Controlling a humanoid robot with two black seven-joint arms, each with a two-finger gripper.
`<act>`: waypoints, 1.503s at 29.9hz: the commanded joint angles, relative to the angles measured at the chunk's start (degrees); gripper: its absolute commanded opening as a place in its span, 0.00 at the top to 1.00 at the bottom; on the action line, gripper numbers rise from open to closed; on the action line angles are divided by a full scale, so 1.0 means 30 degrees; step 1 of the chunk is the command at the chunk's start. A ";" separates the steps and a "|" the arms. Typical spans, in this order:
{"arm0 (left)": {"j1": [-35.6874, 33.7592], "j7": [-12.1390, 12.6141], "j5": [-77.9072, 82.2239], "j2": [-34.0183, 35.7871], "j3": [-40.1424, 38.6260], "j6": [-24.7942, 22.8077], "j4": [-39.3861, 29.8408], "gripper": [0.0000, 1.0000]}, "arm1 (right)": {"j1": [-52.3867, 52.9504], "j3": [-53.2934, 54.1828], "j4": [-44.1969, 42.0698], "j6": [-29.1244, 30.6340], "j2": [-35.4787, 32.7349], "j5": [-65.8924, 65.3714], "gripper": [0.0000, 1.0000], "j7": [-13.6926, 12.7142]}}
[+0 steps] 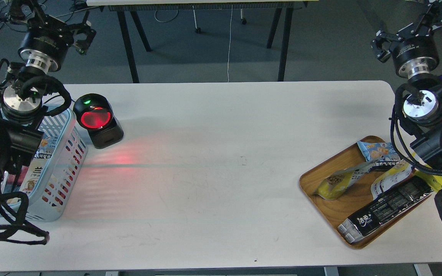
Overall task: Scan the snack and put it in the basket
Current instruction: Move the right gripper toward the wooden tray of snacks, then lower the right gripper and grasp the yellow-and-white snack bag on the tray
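Judging by the layout, you've got it all left to do: snack pouch (pixel 338 183) lies unscanned on the wooden tray (pixel 313 191) at right, well apart from scanner (pixel 97 119) & blue basket (pixel 61 168); left gripper (pixel 84 37) and right gripper (pixel 380 45) both raised, holding nothing, fingers' spread I can't tell.

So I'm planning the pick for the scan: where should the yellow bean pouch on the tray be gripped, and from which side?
Probably from above, by the right end effector, the nearer one. The yellow bean pouch lies flat on the wooden tray, its lower-left end free; its upper-right end runs among the other packets. Pinch across its narrow width near the free end.
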 commanded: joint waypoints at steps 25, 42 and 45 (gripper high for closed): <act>-0.1825 0.0002 -0.0636 0.0048 0.1434 0.0000 -0.1231 0.00 | 1.2102 -1.6432 1.2311 0.2182 -0.6166 -1.4927 0.01 0.0849; -0.1326 -0.0057 -0.0577 0.0956 0.2608 0.0000 -0.1262 0.00 | 1.9933 -2.8010 2.6821 -0.2580 -0.9359 -3.4472 0.11 0.0849; -0.1385 -0.0348 -0.0548 0.0898 0.2637 0.0000 -0.1262 0.00 | 1.9904 -2.9211 2.6737 -0.3018 -0.9742 -3.7811 0.23 0.0849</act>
